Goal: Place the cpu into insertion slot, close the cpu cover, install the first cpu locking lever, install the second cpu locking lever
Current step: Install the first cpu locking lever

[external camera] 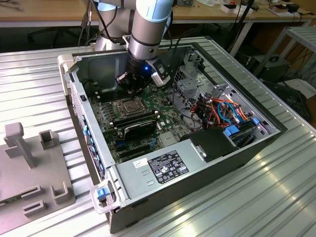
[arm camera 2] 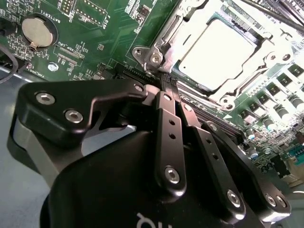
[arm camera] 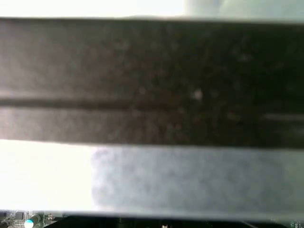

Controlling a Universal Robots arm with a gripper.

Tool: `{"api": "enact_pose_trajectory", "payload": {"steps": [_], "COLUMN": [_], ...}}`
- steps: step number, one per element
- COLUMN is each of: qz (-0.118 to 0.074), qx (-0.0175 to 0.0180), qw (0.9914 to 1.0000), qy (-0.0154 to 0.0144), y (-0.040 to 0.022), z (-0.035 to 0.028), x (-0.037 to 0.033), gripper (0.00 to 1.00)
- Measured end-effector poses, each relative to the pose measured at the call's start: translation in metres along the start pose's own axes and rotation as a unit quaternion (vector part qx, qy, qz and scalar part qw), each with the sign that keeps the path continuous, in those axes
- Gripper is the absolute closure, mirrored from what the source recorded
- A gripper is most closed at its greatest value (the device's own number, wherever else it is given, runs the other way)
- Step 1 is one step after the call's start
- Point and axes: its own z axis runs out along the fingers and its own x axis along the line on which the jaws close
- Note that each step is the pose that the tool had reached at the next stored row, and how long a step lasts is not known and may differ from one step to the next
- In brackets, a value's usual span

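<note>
In the exterior view my gripper (external camera: 130,85) hangs inside the open computer case, just behind the insertion slot (external camera: 127,105) on the green motherboard. In the second wrist view the cpu (arm camera 2: 222,51) lies in the slot with its bright silver top showing. The cpu cover (arm camera 2: 176,29) lies flat around it as a silvery frame. The gripper (arm camera 2: 166,80) is shut, its black fingers pressed together. The tips stand at the socket's corner beside a silver screw (arm camera 2: 155,58). I cannot tell whether they touch a locking lever.
Black memory sticks (external camera: 140,120) stand just in front of the socket. A coin battery (arm camera 2: 39,29) sits on the board. The power supply (external camera: 165,165) and coloured cables (external camera: 228,111) are on the exterior view's right. A grey fixture (external camera: 29,168) lies on the ribbed table outside the case.
</note>
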Motion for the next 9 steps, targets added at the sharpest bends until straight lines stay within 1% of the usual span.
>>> {"api": "enact_pose_trajectory", "payload": {"steps": [4,9], "qz": [0.0,0.0], "qx": [-0.0004,0.0], "qw": [1.0,1.0], "qy": [-0.0003,0.0], "y": [0.0011,0.0014], "z": [-0.0022,-0.0059], "x": [0.0,0.0001], "gripper": [0.89,0.89]}}
